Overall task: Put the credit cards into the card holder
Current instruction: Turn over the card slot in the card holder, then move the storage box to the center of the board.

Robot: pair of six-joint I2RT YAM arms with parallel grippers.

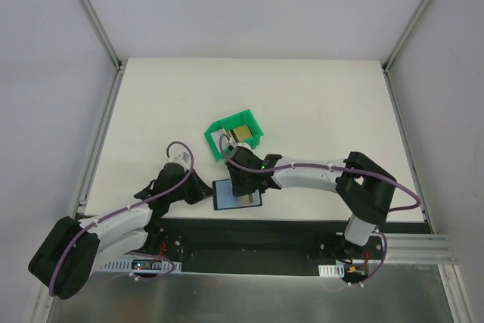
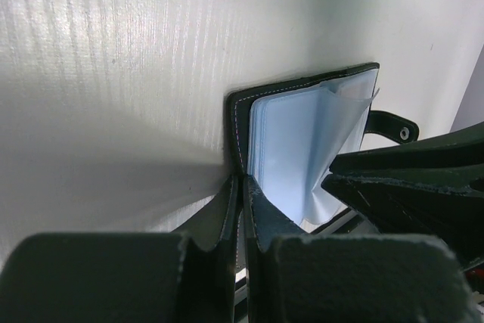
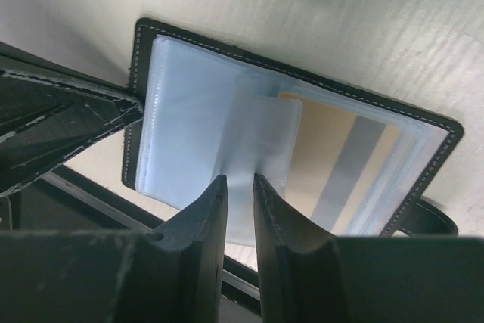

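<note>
Open black card holder [image 1: 237,194], gold striped card [image 3: 321,149] inside

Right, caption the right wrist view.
Right gripper narrowly open over clear plastic sleeves of black folding card holder, one holding a gold grey-striped card.

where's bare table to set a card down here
Free: the far strip of the table behind the green bin, and the patches left and right of it. Crowded: the near middle, where left arm and right arm meet over the open wallet, bin right behind.
</note>
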